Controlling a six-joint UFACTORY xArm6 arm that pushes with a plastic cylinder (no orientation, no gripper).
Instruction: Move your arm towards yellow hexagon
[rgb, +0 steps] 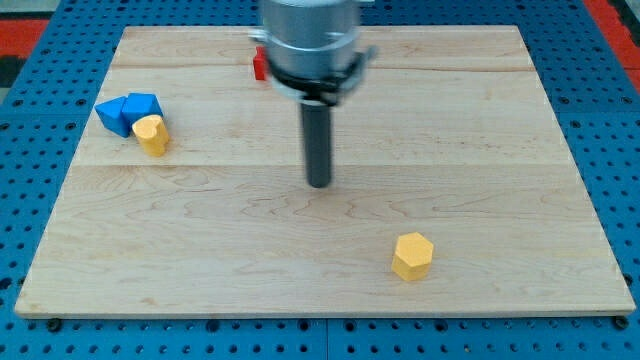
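Note:
The yellow hexagon (412, 255) lies on the wooden board (500, 150) toward the view's bottom right. My tip (319, 184) is moving near the board's middle, up and to the left of the hexagon, with a clear gap between them. A second, smaller yellow block (152, 134) sits at the view's left, touching two blue blocks (128, 111).
A red block (259, 64) shows near the view's top, partly hidden behind the arm's grey body (310, 40). A blue pegboard surface (600, 60) surrounds the board.

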